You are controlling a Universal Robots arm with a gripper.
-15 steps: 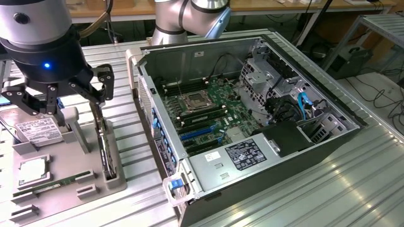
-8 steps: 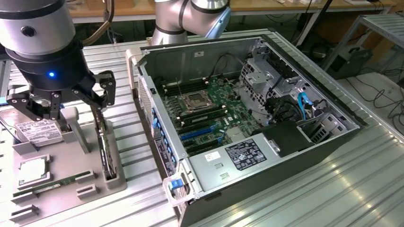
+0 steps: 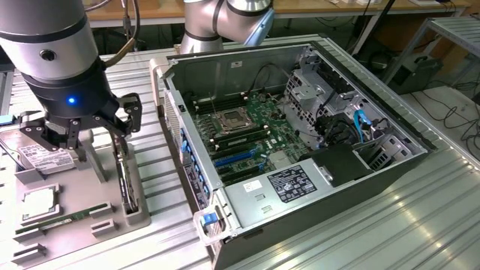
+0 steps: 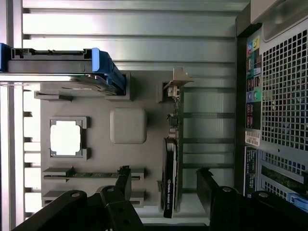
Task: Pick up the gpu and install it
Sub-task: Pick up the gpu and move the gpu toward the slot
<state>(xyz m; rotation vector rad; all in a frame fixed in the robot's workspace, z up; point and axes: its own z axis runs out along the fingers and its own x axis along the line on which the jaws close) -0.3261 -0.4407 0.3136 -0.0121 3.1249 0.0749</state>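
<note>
The gpu (image 3: 126, 169) stands on edge in a slot of the grey parts tray (image 3: 98, 194), to the exterior view's left of the open computer case (image 3: 300, 140). From the wrist view it appears edge-on as a thin dark and green card (image 4: 172, 159) with its pale bracket (image 4: 175, 79) at one end. My gripper (image 3: 82, 129) hangs open above the tray. In the wrist view the gripper (image 4: 165, 185) has one dark finger (image 4: 122, 180) on each side of the card, apart from it, and holds nothing.
On the tray lie a silver hard drive (image 3: 45, 157), a square processor (image 3: 37, 203) and a narrow memory stick (image 3: 60, 221). Inside the case, the motherboard's blue slots (image 3: 236, 157) face up. A second arm's base (image 3: 225, 22) stands behind the case.
</note>
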